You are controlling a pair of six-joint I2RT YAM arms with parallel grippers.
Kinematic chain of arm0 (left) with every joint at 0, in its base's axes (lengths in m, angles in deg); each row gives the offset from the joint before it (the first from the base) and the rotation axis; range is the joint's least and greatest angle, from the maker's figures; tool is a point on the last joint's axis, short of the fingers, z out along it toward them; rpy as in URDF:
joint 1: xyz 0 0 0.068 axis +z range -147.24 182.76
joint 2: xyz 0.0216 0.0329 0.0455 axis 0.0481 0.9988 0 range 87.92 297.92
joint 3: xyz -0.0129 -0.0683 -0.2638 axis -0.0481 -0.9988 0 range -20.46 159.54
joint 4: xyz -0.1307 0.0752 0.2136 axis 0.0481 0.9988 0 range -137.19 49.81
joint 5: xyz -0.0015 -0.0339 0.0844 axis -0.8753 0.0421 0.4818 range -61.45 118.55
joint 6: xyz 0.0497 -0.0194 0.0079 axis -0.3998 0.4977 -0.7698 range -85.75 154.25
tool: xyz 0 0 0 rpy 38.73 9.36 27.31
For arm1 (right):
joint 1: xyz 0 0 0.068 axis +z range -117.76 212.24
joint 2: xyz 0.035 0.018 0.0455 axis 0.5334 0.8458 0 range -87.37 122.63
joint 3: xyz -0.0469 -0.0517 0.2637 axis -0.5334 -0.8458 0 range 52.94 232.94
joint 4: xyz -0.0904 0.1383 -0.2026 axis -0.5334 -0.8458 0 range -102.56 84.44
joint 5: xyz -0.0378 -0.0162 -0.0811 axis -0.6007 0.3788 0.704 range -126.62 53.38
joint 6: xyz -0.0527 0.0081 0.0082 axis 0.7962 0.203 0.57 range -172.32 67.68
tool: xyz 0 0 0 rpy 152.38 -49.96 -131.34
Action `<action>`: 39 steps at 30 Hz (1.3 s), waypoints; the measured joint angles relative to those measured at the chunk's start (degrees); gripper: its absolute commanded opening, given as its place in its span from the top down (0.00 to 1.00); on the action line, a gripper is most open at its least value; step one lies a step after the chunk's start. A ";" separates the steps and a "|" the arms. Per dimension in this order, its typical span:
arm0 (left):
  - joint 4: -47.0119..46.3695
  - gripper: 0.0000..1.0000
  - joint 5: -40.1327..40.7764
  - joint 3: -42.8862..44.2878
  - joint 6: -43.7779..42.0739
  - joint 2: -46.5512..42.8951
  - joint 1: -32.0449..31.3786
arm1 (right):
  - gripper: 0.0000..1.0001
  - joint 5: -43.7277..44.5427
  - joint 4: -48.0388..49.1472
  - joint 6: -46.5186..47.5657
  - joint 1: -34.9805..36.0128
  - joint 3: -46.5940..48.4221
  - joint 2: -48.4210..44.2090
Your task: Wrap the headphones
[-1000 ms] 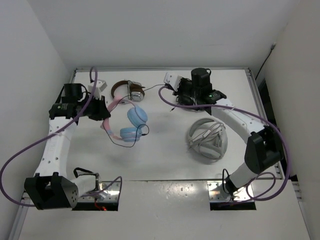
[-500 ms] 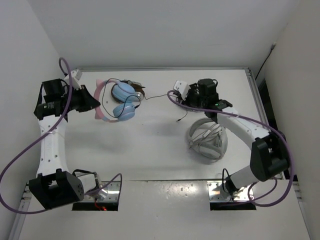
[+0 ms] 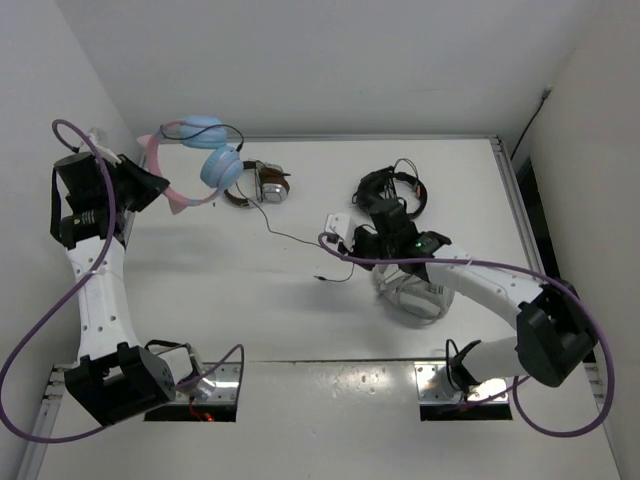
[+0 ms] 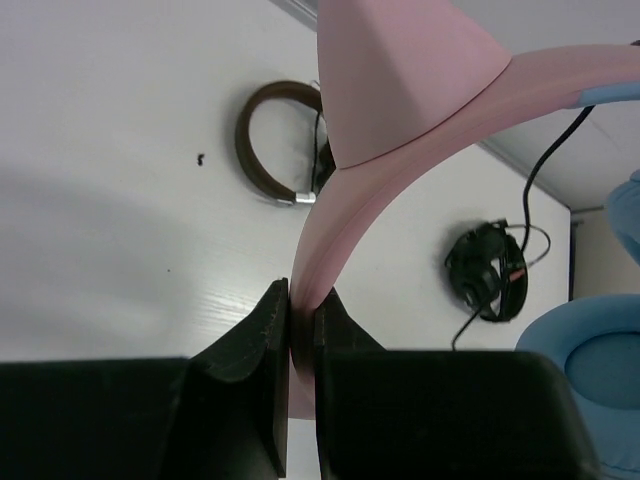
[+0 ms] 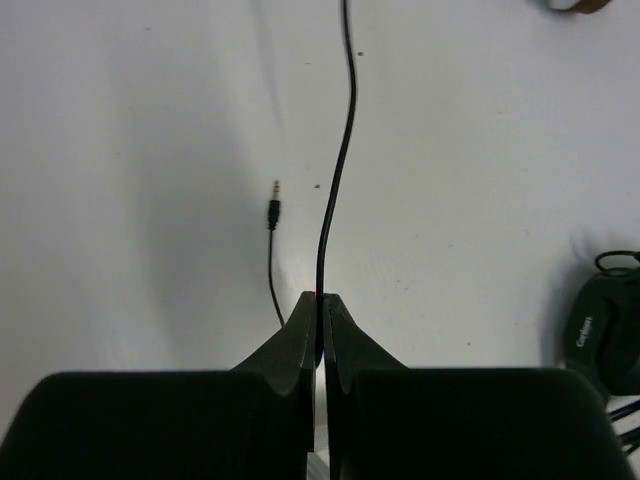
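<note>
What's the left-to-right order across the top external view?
left tool → pink cat-ear headphones → brown-banded headphones → right tool → grey-white headphones

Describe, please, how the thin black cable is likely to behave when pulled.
Probably floppy: the cable curves loosely and its plug end trails slack beyond the grip. Likely light, hanging from the raised headphones. Being so thin, it might slip through the right gripper.

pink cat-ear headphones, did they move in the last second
Yes. The pink-banded cat-ear headphones with light blue earcups, held by the left end effector, went from nearer than the brown-banded headphones with silver cups to their far left.
</note>
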 measured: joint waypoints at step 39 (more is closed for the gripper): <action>-7.39 1.00 18.80 -5.77 13.70 1.90 2.45 | 1.00 -6.67 -16.02 -1.07 29.40 10.75 -4.39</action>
